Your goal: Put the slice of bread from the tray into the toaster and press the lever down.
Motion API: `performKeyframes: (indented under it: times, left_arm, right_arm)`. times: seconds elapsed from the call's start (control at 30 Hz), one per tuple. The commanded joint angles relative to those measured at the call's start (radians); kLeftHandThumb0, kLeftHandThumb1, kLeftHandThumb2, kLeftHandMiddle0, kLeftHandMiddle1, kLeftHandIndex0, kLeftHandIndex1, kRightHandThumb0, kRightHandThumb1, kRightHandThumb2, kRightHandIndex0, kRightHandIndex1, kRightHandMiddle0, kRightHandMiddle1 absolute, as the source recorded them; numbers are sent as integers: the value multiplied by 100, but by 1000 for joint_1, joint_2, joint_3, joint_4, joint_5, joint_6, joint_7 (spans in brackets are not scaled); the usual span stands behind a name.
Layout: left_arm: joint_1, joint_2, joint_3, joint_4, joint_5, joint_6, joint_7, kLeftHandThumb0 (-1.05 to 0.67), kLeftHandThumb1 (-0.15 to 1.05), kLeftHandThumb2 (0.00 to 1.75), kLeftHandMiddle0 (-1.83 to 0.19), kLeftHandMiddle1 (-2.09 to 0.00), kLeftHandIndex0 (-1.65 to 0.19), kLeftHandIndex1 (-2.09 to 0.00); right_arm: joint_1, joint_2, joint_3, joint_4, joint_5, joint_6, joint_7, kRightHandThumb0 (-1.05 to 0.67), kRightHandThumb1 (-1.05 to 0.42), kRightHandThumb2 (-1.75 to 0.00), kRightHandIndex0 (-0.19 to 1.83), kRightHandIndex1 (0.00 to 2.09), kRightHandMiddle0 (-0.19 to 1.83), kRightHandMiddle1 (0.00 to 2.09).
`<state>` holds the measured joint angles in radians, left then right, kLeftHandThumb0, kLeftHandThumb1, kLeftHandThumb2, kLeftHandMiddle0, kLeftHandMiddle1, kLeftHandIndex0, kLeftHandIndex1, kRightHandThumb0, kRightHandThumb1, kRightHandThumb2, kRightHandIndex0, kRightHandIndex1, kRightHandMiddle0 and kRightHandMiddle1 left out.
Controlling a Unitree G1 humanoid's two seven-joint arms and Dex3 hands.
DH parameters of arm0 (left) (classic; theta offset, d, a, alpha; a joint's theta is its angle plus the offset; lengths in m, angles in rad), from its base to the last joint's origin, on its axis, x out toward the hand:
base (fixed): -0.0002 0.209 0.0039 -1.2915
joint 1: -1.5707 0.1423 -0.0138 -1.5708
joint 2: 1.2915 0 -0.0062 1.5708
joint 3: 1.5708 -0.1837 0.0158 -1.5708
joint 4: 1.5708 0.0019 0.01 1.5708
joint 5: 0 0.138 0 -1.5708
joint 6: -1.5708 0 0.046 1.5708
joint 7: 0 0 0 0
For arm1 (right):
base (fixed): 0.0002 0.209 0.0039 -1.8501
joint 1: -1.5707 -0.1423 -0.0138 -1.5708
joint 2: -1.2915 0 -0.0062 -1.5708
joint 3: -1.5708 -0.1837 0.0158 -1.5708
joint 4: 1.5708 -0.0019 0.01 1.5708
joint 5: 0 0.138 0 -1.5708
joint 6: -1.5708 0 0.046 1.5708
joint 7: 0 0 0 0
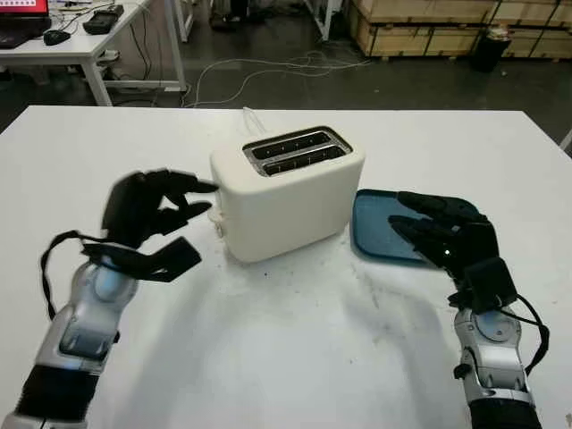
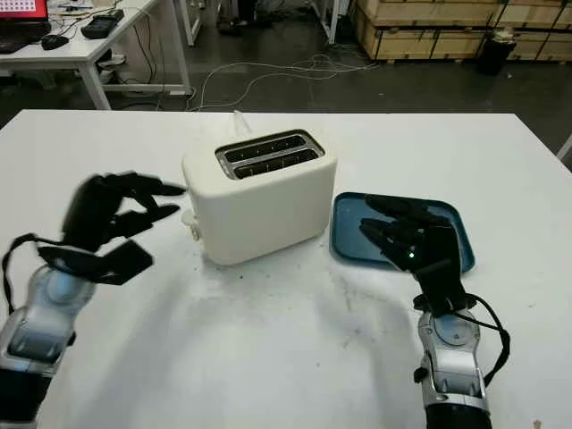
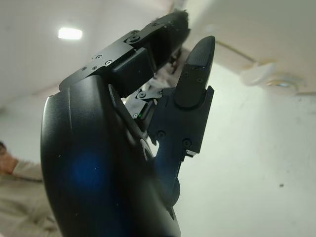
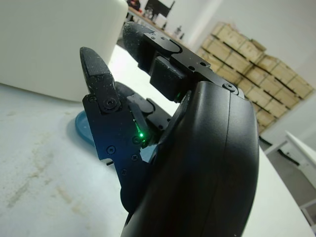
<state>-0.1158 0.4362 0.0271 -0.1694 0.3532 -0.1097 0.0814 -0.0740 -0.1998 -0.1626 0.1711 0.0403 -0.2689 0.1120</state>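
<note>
A: Where is the bread slice?

B: It cannot be located. The dark slots of the cream plastic two-slot toaster (image 1: 288, 189) hide their contents, and the blue flat tray (image 2: 447, 234) just right of the toaster looks bare.

A: Hand states?

B: Black left hand (image 1: 150, 212) is beside the toaster's left end, fingers extended and apart, holding nothing, near the small lever (image 1: 215, 221). Black right hand (image 2: 413, 241) is over the tray, open.

A: Risk?

B: A sideways push could slide the toaster instead of latching the lever.

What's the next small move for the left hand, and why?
Probably draw the left hand back, away from the lever on the toaster end: its fingertips sit just above it, and the tray under the open right hand looks bare.
</note>
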Motion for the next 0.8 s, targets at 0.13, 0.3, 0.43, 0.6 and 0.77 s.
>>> performKeyframes:
  times: [0.13,0.3,0.43,0.6,0.77]
  left_arm:
    - [94,-47,69,-129,-1,74,-5,-43,92,5,-63,-122,-94,0]
    - [153,-137,91,-214,5,129,33,-49,92,9,-63,-113,-89,0]
    - [159,-223,79,-222,11,139,88,-51,92,17,-57,-114,-84,0]
    - [168,-286,79,-226,-23,128,94,-53,92,25,-46,-102,-75,0]
    - [175,-336,82,-239,-72,105,103,-56,92,27,-49,-103,-74,0]
  right_arm:
    - [-58,4,3,22,19,-3,6,-46,-78,0,107,0,95,0]
    - [-98,2,-2,24,33,9,7,-48,-80,-1,104,0,93,0]
    - [-157,8,-8,58,45,4,4,-55,-82,-1,100,0,89,0]
    - [-204,25,-20,22,127,100,34,-61,-85,-1,95,0,85,0]
    - [-229,21,-18,28,157,91,59,-61,-88,-2,94,0,85,0]
